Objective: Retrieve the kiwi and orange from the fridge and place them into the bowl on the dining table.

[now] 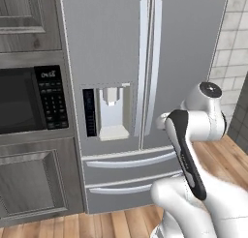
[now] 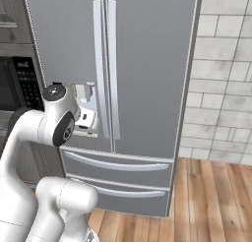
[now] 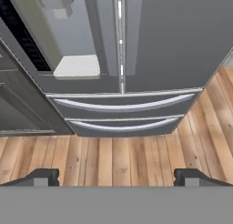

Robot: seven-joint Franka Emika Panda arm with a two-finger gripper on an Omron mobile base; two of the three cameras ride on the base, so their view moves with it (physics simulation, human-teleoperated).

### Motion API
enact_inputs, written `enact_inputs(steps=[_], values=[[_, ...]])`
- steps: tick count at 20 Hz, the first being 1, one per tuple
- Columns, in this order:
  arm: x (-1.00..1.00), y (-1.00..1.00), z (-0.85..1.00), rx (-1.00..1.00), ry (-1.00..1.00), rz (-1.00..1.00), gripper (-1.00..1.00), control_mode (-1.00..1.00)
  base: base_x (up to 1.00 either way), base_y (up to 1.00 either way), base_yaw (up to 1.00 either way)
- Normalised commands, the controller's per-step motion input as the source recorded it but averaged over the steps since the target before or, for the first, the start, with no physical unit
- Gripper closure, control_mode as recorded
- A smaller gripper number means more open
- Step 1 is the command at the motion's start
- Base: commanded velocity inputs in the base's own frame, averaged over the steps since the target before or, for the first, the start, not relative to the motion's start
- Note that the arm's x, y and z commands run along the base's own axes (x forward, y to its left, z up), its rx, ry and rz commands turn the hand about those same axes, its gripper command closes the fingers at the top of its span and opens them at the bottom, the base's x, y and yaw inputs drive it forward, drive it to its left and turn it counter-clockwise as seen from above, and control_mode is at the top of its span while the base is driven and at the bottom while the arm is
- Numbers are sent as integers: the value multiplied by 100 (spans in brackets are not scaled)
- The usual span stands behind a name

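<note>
Directly ahead, the fridge (image 1: 116,53) stands closed beside a microwave (image 1: 29,99).

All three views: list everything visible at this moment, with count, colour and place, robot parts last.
fridge: one, grey-silver, doors and both drawers shut, centre.
water dispenser: one, in the fridge's left door.
microwave: one, black, left of the fridge.
cabinets: grey wood-panelled, above and below the microwave.
tiled wall: pale, right of the fridge.
floor: light wooden planks.
arm: one, white with dark joints, foreground.
gripper: open, holding nothing, facing the drawers.
</note>
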Motion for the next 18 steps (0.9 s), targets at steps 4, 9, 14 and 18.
enact_inputs(steps=[4, 9, 14, 18], values=[[55, -8, 25, 0, -10, 0, -100, -100, 0, 0, 0], [57, -1, 22, 0, -12, 0, -100, -100, 0, 0, 0], [56, -3, 31, 0, -8, 0, -100, -100, 0, 0, 0], [27, -13, 37, 0, -10, 0, -100, -100, 0, 0, 0]])
